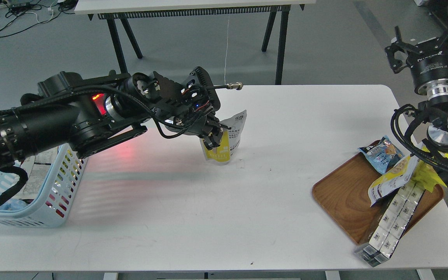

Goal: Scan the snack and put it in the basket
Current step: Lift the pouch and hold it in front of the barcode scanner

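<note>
The snack (pixel 231 134), a small pouch with a yellow lower part and a white top with black text, stands tilted near the table's middle, its bottom at or just above the tabletop. My left gripper (pixel 213 140) reaches in from the left and is shut on the pouch's left edge. The light blue slotted basket (pixel 58 190) stands at the table's left edge, partly hidden under my left arm. My right gripper (pixel 422 41) is raised at the far right above the table's edge, fingers spread and empty.
A brown wooden tray (pixel 344 194) at the front right holds a blue snack packet (pixel 381 153), a longer yellow-white pouch (pixel 389 179) and a row of white boxes (pixel 389 221). Papers lie in the basket. A second table stands behind.
</note>
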Controlling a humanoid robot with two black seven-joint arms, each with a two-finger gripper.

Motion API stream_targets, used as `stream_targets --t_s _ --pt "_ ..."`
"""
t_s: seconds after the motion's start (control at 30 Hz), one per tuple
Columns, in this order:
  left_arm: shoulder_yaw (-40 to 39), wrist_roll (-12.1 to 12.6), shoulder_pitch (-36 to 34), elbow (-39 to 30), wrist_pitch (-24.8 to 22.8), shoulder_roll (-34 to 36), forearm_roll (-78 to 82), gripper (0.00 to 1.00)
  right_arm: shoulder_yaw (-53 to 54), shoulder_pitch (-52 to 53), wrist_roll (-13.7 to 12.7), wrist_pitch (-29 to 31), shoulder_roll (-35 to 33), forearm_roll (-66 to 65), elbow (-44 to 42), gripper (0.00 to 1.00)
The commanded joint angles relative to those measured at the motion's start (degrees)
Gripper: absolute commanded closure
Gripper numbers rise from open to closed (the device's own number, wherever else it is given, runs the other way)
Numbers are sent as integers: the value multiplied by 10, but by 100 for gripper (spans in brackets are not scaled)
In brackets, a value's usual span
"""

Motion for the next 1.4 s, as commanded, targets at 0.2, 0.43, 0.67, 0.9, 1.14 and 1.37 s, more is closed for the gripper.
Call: stream_targets --t_s 0.2,0.43,0.67,0.9,1.14,1.37 --pt "-81 -4 4 -116 0 126 0 100 0 0 0 0 0 0 3 1" --pt "-80 -47 5 -124 0 224 0 100 0 7 0 0 0 0 3 1" --pt "-76 -75 7 -124 0 267 0 100 0 7 0 0 0 0 3 1" --pt "-69 -75 12 -116 0 289 0 100 0 7 1 0 0 -1 3 1" --pt "-69 -75 34 -104 0 305 0 100 0 7 1 0 0 -1 3 1" --pt "-71 -75 36 -72 0 308 0 100 0 7 1 0 0 -1 3 1"
